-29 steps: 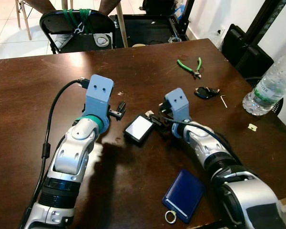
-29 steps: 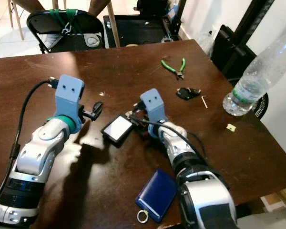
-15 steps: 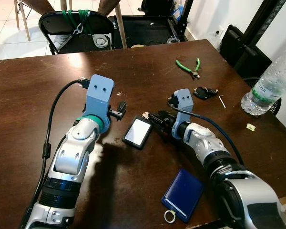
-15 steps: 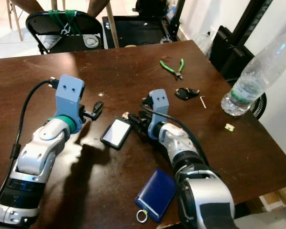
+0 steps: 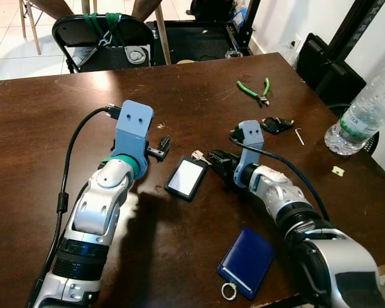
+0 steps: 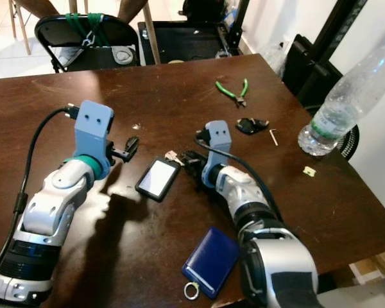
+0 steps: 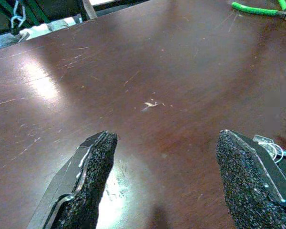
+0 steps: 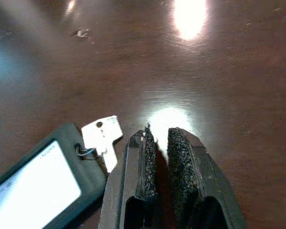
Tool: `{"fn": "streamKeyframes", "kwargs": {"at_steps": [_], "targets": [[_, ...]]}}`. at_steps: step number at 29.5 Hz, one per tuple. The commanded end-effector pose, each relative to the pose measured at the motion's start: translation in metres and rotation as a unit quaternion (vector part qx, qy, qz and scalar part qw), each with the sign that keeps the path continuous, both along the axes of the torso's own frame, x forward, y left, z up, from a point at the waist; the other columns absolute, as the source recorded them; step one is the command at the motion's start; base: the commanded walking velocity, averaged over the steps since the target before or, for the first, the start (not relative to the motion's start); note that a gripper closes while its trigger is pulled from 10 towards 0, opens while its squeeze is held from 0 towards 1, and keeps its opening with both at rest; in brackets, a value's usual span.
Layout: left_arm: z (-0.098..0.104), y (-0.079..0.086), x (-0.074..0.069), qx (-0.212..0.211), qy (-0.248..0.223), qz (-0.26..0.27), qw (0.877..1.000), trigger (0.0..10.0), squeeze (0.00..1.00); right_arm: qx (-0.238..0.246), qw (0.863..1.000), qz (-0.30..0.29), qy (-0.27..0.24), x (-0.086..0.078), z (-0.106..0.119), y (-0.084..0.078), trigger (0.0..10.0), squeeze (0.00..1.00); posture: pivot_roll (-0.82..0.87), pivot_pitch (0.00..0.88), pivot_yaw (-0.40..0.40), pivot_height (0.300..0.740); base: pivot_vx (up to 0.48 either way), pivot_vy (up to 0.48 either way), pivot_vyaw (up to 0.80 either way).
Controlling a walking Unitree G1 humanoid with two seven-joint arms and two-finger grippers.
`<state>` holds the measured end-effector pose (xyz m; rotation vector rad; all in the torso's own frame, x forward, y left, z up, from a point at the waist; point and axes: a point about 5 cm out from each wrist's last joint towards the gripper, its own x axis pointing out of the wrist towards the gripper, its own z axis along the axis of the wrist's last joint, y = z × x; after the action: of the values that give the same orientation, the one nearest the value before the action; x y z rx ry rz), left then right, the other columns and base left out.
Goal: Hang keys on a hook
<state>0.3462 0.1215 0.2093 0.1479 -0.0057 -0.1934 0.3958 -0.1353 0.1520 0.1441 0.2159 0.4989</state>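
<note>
Dark key tag [image 8: 35, 191], window wording unreadable, beside shut-jawed right gripper [image 8: 161, 138]; left gripper [image 7: 162, 186] jaws apart.

Key tag [image 5: 187, 178] on table [image 5: 45, 122], between pincers.

The two eye views are looking forward and down at the brown table [image 5: 199, 83], sharing nearly the same scene. Each wrist view is looking closely along its fingers at the tabletop.
</note>
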Motion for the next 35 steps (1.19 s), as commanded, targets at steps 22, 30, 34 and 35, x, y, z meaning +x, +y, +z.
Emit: {"fn": "streamKeyframes", "kwargs": {"at_steps": [22, 30, 34, 35], "targets": [[-0.007, 0.001, -0.001, 0.003, 0.014, 0.001, 1.0, 10.0, 0.0, 0.057, 0.997, 0.026, -0.038, 0.006, 0.023, 0.029, 10.0, 0.0, -0.07, 0.167, 0.029, 0.74, 0.0, 0.0, 0.0], [-0.007, 0.004, -0.003, 0.003, 0.012, 0.008, 1.0, 10.0, 0.0, 0.044, 0.998, 0.039, -0.033, 0.006, 0.024, 0.044, 10.0, 0.0, -0.06, 0.167, 0.013, 0.74, 0.0, 0.0, 0.0], [-0.007, 0.005, -0.003, 0.003, 0.012, 0.01, 1.0, 10.0, 0.0, 0.033, 0.998, 0.042, -0.027, 0.005, 0.022, 0.047, 10.0, 0.0, -0.06, 0.167, 0.007, 0.74, 0.0, 0.0, 0.0], [-0.007, 0.005, -0.004, 0.002, 0.012, 0.012, 1.0, 10.0, 0.0, 0.022, 0.999, 0.044, -0.02, 0.004, 0.018, 0.048, 10.0, 0.0, -0.06, 0.167, 0.007, 0.74, 0.0, 0.0, 0.0]]}}
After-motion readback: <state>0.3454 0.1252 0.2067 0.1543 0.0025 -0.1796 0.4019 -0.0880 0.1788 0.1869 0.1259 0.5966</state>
